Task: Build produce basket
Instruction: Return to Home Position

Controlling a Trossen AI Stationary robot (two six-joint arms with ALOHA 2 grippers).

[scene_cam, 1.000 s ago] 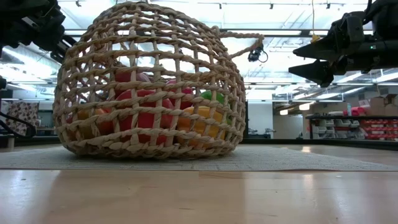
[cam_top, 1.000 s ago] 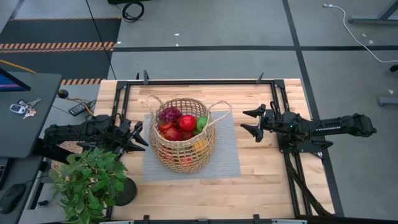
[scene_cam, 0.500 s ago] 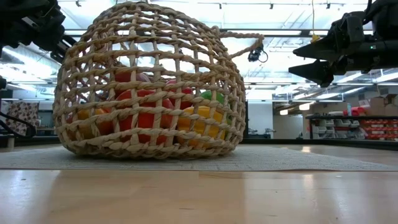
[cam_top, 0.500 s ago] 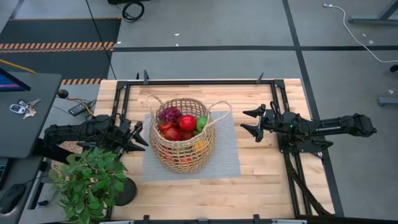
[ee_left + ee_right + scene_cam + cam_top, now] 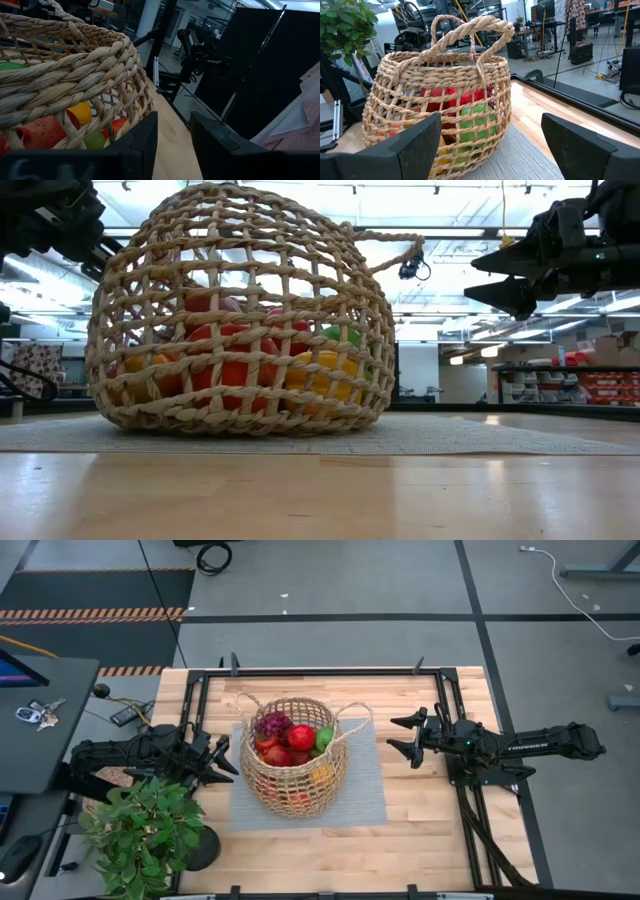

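Observation:
The tan wicker basket (image 5: 293,755) stands on its base on a grey mat (image 5: 365,790) at the table's middle. Inside lies the produce (image 5: 290,740): purple grapes (image 5: 272,723), a red apple (image 5: 301,737), a green pear (image 5: 324,738), and orange and yellow pieces low down (image 5: 320,375). My left gripper (image 5: 228,760) hovers just left of the basket, level, open by a narrow gap, with nothing between its fingers (image 5: 173,135). My right gripper (image 5: 392,735) hovers right of the basket, pointing at it, wide open and holding nothing (image 5: 490,140). One loop handle (image 5: 470,30) stands up on the right side.
A potted green plant (image 5: 140,830) stands at the table's near left corner, close to my left arm. Black rails (image 5: 320,670) frame the tabletop. Bare wood (image 5: 420,830) lies to the right of the mat and in front of it.

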